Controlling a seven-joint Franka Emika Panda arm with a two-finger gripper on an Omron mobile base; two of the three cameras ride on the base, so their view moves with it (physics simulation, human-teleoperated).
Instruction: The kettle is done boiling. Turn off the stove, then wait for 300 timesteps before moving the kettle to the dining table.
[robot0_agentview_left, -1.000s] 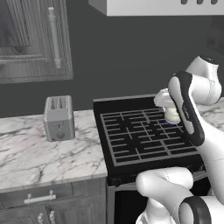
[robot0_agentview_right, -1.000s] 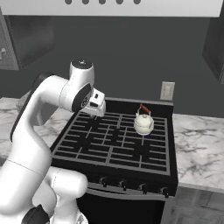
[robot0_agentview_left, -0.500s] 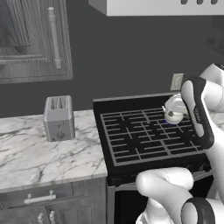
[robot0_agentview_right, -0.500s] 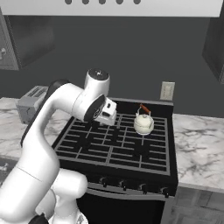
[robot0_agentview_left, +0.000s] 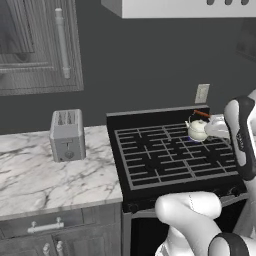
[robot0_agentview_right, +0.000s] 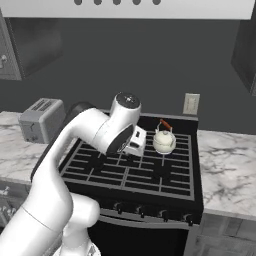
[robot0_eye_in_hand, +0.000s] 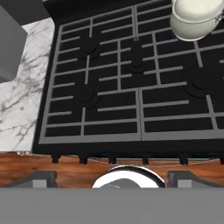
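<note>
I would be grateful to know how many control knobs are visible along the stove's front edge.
4 knobs show in a row along the front edge of the stove in the right base view; the arm may hide more at the left end.

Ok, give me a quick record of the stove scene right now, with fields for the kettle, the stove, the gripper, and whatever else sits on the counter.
kettle: small round cream-white kettle with a reddish-brown handle bar, standing on the rear right grate
stove: wide black gas range with grey grid grates, dark knobs along the front edge
gripper: two-finger gripper raised over the grates beside the kettle, not touching it; open
counter: boxy grey toaster on the marble top left of the stove
wall: pale outlet plate behind the stove
</note>
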